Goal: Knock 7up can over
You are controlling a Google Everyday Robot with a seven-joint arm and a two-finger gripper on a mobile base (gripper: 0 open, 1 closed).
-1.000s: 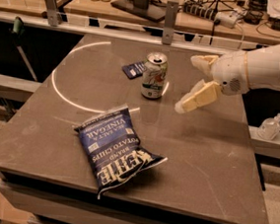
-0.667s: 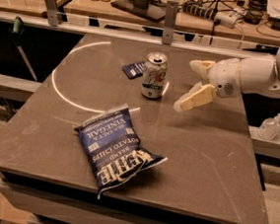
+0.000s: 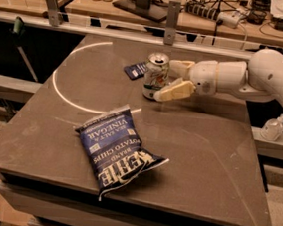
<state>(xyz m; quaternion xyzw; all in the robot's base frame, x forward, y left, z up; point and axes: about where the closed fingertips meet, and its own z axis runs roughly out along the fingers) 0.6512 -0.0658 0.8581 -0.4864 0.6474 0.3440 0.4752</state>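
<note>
The 7up can stands upright on the dark table, towards the back middle, its silver top showing. My gripper reaches in from the right on a white arm and is open. One cream finger is beside the can's upper right. The other finger lies lower, with its tip at the can's right side near the base. I cannot tell whether either finger touches the can.
A blue chip bag lies flat at the front middle of the table. A small flat dark-blue packet lies just left of the can. A pale arc marks the table top. A cluttered bench runs behind a rail.
My gripper has moved left across the table, from well right of the can to right beside it. The can stays upright in the same place.
</note>
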